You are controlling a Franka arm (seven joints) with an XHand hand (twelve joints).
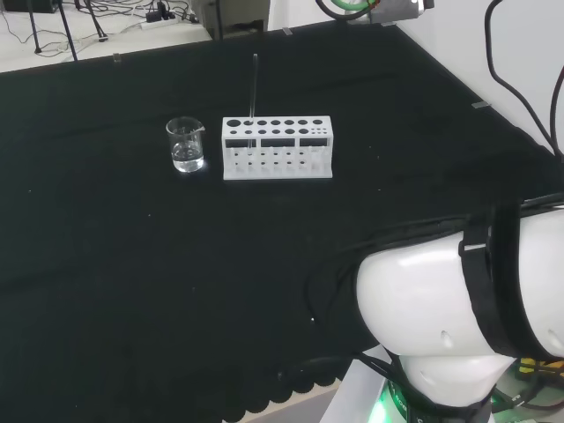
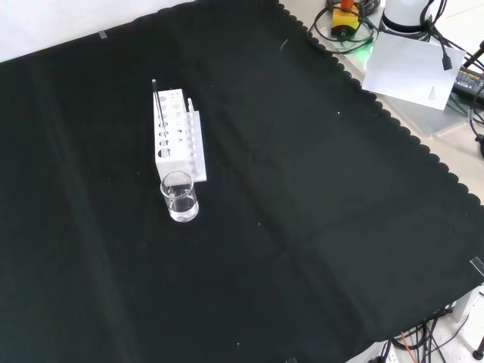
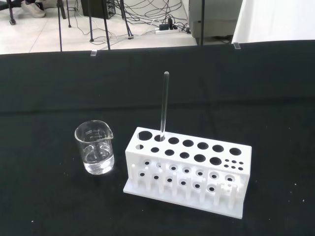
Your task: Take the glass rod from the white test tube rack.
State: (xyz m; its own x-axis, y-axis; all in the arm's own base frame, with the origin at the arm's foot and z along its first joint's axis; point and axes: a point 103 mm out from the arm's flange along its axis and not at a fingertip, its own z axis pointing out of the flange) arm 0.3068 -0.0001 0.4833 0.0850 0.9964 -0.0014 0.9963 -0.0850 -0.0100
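We cannot tell how the hand stands, whether its fingers are straight or curled, and nothing is seen touching the ware. In the head view the arm's white link (image 1: pixel 458 308) bulks at the lower right, well apart from the things on the black cloth (image 1: pixel 106 291).

Going left to right in the head view, we come first to a small clear beaker (image 1: pixel 186 144) with a little clear liquid in its bottom, its spout turned toward the rack. Just beside it, not touching, stands the white test tube rack (image 1: pixel 277 147), long side toward us, with two rows of round holes in its top. The glass rod (image 1: pixel 255 88) stands upright in a back-row hole near the rack's left end, the end nearest the beaker, and rises well above the rack.

In the front view the rack (image 2: pixel 172 136) is seen end-on, with the beaker (image 2: pixel 179 196) just in front of it and the rod (image 2: pixel 158 106) rising from its left side. The wrist view shows the rod (image 3: pixel 163 105) free along its whole upper length, beaker (image 3: pixel 94 147) to one side of the rack (image 3: pixel 189 172).

Bare cloth lies open on every side of the pair. The cloth's scalloped edge (image 2: pixel 393 121) runs down the right of the front view, well apart from the rack, with cables and a white sheet (image 2: pixel 412 69) beyond it.
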